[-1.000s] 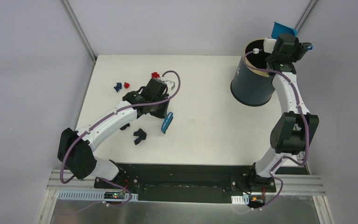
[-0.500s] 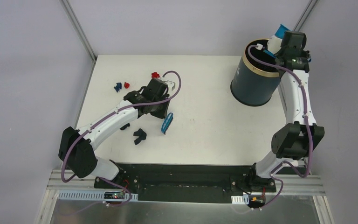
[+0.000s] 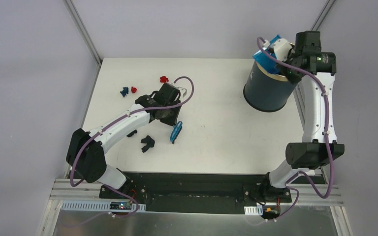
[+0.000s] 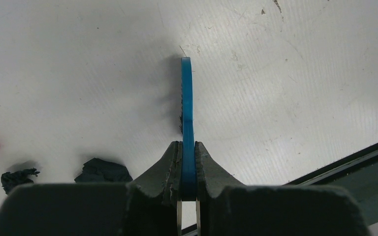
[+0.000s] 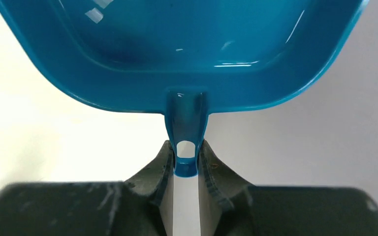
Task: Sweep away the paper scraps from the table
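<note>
Tabletop, flat white rectangular table [image 3: 216, 137] with a black strip along its front edge. Left gripper [image 4: 188, 147]: jaws drawn almost together, clamped on the flat handle of a small blue plastic hand brush with black bristles [image 4: 186, 98], which the wrist view shows edge-on, reaching away from the fingers over the white surface; whether the bristles touch the table cannot be told. Paper scraps, tiny crumpled wads, all lying on the table: one dark wad [image 3: 147, 143] near the brush on its left and slightly nearer the front edge; a second dark piece [image 3: 132, 132] further left of the brush, partly under the left arm; one red wad [image 3: 164, 78] beyond the brush toward the far edge; one red wad [image 3: 134, 90] and one dark blue wad [image 3: 124, 91] just beside each other, beyond the brush and to its left. Dark blue cylindrical bin with a tan rim [image 3: 266, 93], well apart from the brush on its right, at the far right corner. Right gripper [image 5: 186, 152]: jaws narrowly parted, pinching the holed handle tab of a blue plastic dustpan [image 5: 177, 49], which is held tilted over the bin's open mouth, far right of the brush.
</note>
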Controlling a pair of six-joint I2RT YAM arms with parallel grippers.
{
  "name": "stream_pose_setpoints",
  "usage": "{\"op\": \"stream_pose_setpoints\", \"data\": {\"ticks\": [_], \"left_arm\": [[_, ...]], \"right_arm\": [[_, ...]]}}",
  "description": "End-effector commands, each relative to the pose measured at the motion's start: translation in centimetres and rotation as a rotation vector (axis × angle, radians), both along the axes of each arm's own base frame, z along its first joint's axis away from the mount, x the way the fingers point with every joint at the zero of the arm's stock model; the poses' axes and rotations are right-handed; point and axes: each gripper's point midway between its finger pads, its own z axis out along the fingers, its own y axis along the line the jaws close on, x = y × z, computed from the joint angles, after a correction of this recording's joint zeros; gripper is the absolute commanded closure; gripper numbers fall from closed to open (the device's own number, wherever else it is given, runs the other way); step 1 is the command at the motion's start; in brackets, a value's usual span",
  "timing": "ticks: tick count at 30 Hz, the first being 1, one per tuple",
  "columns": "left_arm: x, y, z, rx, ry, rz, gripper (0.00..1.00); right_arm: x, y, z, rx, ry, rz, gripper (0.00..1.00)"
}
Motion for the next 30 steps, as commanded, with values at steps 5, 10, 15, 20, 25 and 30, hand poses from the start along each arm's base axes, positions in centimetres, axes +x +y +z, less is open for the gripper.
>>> {"op": "stream_pose_setpoints", "data": {"ticks": [5, 10, 15, 20, 25, 30], "left_arm": [[1.7, 0.6, 1.1, 0.036, -0.076, 0.022, 1.0], [2.3, 1.7, 1.4, 0.076, -0.115, 0.056, 1.0], [2.7, 2.2, 2.5, 0.035, -0.151, 0.111, 1.0], [3.2, 2.4, 2.7, 0.002, -0.157, 0.133, 1.0], [3.5, 2.4, 2.5, -0.021, -0.131, 0.135, 1.0], [3.5, 2.4, 2.1, -0.016, -0.122, 0.13, 1.0]], "right_arm": [[-9.0, 12.8, -9.5, 0.385, 0.294, 0.378, 1.0], [-11.6, 14.2, -17.3, 0.418, 0.45, 0.38, 1.0], [-12.1, 13.7, -24.7, 0.388, 0.578, 0.316, 1.0], [-10.4, 13.6, -29.3, 0.322, 0.561, 0.263, 1.0], [-9.4, 13.7, -31.4, 0.279, 0.49, 0.274, 0.97], [-8.9, 13.7, -31.8, 0.292, 0.367, 0.294, 0.9]]}}
